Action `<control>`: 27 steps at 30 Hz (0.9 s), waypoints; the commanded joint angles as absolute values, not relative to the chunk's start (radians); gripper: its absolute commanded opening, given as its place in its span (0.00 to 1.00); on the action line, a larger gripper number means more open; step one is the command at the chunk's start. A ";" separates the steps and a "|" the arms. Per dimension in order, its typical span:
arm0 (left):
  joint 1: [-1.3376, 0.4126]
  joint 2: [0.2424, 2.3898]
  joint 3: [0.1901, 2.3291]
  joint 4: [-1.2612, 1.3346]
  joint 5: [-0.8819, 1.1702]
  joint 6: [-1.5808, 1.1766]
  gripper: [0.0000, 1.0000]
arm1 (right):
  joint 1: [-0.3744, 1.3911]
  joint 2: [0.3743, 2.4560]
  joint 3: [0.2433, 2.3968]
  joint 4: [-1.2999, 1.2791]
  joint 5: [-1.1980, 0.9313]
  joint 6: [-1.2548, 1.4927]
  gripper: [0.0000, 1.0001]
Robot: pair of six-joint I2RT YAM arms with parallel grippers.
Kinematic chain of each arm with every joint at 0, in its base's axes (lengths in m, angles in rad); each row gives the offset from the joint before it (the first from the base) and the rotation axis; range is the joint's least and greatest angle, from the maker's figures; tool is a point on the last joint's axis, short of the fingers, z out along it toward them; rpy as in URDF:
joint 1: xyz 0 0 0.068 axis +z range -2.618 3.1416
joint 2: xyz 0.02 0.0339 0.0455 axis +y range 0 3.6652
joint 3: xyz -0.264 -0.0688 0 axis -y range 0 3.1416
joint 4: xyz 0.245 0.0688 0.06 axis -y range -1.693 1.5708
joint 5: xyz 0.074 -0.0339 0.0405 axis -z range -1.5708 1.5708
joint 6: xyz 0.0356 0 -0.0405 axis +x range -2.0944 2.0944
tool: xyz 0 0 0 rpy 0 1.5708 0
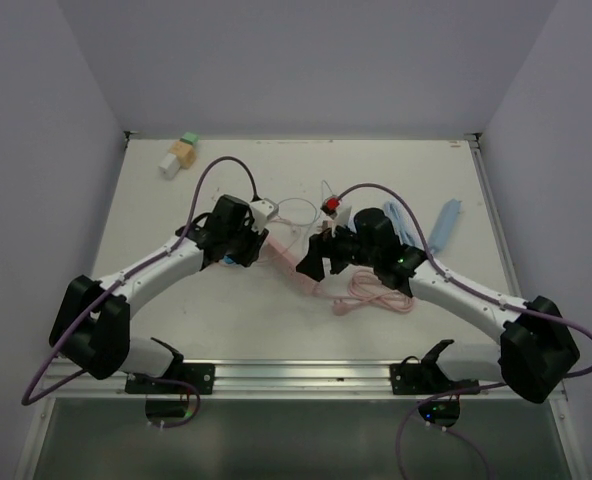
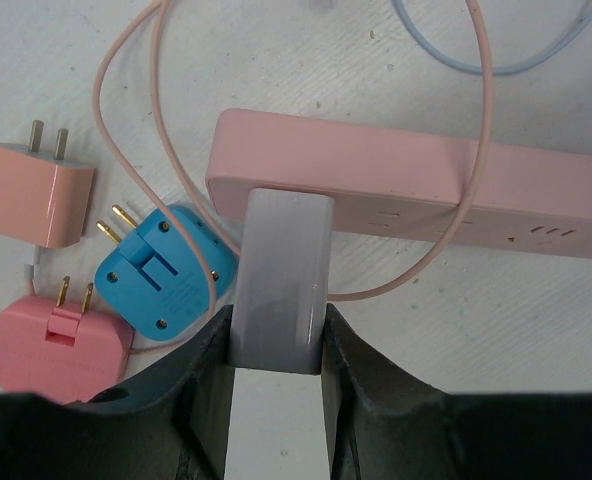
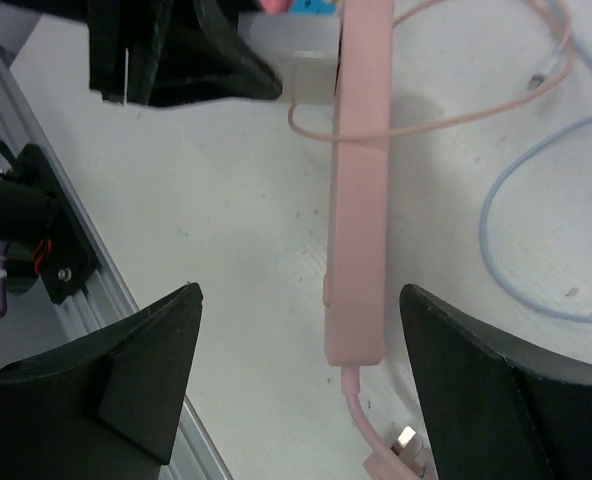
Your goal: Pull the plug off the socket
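The socket is a long pink power strip (image 2: 406, 185) lying flat on the white table. A pale grey plug (image 2: 281, 270) is held up to its side near one end. My left gripper (image 2: 276, 335) is shut on the plug, one dark finger pressing each side of its body. In the right wrist view the strip (image 3: 361, 200) runs up the frame, with the plug (image 3: 311, 80) and the left gripper's dark fingers (image 3: 186, 60) at the top. My right gripper (image 3: 301, 291) hangs open over the strip's cable end, touching nothing. From above, both grippers (image 1: 244, 250) (image 1: 314, 262) flank the strip (image 1: 294, 268).
Loose adapters lie left of the plug: a blue one (image 2: 161, 275), a pink one (image 2: 56, 340) and a peach charger (image 2: 36, 190). A thin pink cable (image 2: 456, 230) loops over the strip. A coiled pink cord (image 1: 371, 295) and a light blue cable (image 1: 406, 225) lie right. Blocks (image 1: 179, 155) sit far left.
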State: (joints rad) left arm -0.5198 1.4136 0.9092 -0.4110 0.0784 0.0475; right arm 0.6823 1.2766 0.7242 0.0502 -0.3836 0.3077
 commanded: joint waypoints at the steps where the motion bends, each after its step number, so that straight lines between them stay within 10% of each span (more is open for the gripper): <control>1: -0.528 1.341 0.910 -0.336 0.120 0.058 0.00 | 0.686 1.238 0.875 -0.104 -0.244 0.259 0.83; 27: -0.529 1.174 0.871 -0.278 -0.052 0.045 0.00 | 0.781 1.839 1.376 -0.183 -0.315 0.299 0.61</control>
